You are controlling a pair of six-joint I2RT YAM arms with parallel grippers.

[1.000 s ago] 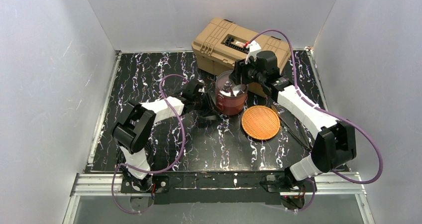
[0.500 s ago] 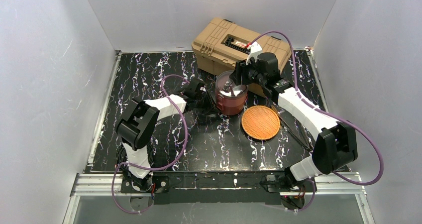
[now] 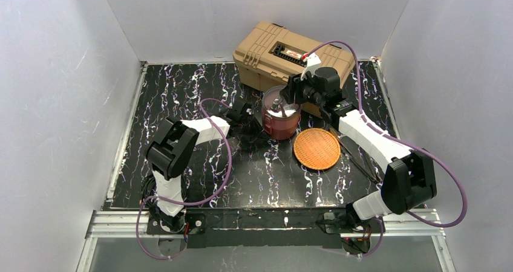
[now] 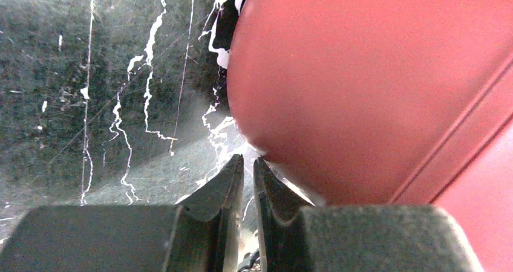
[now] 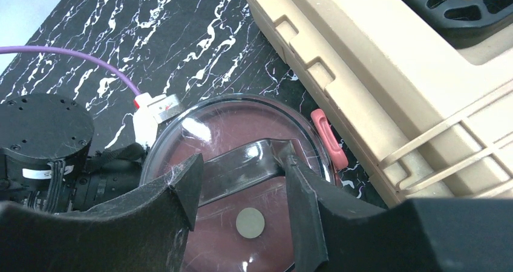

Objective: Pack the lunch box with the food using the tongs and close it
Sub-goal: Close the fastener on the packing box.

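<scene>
A: Layout, big stuff first?
B: Black marble table (image 3: 181, 97). Tan toolbox (image 3: 266, 48) at the back, shut, contents hidden. Lunch box (image 3: 279, 126) stands just in front of it, with the orange woven plate (image 3: 317, 148) just beside it to the right.
A: Step?
B: Closing, I'd say. The lid (image 5: 242, 251) is on, so whatever is packed is hidden. No food shows anywhere.
A: Grippers?
B: Right gripper (image 5: 241, 154) is over the lid, fingers apart and straddling the metal clasp band (image 5: 230, 172). Can't tell if they pinch it. Left gripper (image 4: 248, 163) is low at the box's left wall, fingers nearly together, slim gap, nothing between them.
A: Next?
B: Probably seat that band square over the pale dot (image 5: 250, 222) and latch it while the left braces the wall. Otherwise the box may slide.
A: Tongs (image 3: 358, 161)?
B: Likely the thin dark rods right of the plate. Too thin to be sure.
</scene>
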